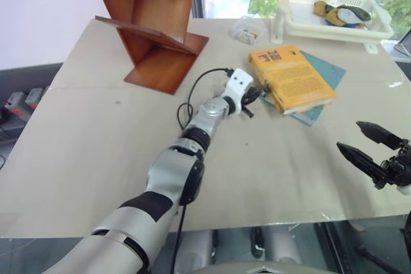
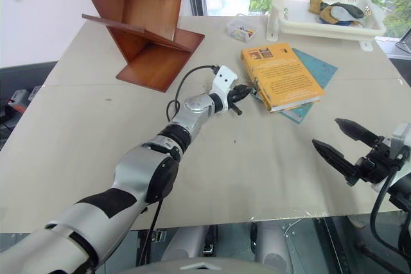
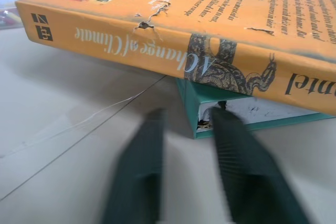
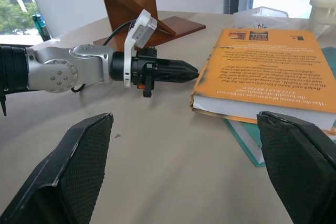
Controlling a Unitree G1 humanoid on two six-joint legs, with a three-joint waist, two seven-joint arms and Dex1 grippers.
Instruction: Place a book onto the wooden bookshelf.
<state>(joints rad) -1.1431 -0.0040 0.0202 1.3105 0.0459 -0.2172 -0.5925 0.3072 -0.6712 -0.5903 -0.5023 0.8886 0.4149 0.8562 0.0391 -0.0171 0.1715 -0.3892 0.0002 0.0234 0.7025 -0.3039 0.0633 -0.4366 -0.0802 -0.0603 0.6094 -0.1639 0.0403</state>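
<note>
Nearest the front edge of the desk [image 1: 96, 158], on the right side, the right gripper [image 2: 341, 142] hangs well above the surface, its two black fingers spread wide apart with nothing between them, pointing in toward the middle of the desk.

Moving up toward mid-desk, the left gripper [image 4: 184, 71] reaches out level and low over the desktop, its fingers drawn together into a closed point. The tip sits right by the middle of the book's left side, close to the spine edge; whether it actually touches the cover I cannot tell. From the left wrist view the fingers [image 3: 247, 182] aim under the overhanging orange spine, toward the teal book [image 3: 247, 116] beneath, and they hold nothing.

The book itself lies flat, back cover up, right of centre on the desk, stacked on the thinner teal book, whose corners stick out past it on the far and right sides.

Further back, a small clear plastic box [image 1: 247, 29] sits near the far edge. To its right, at the far right corner, is the white basket [image 1: 334, 27] with some items inside. At the far left, the wooden bookshelf [image 1: 151, 27] stands on its base board, its tilted boards well apart from the book.
</note>
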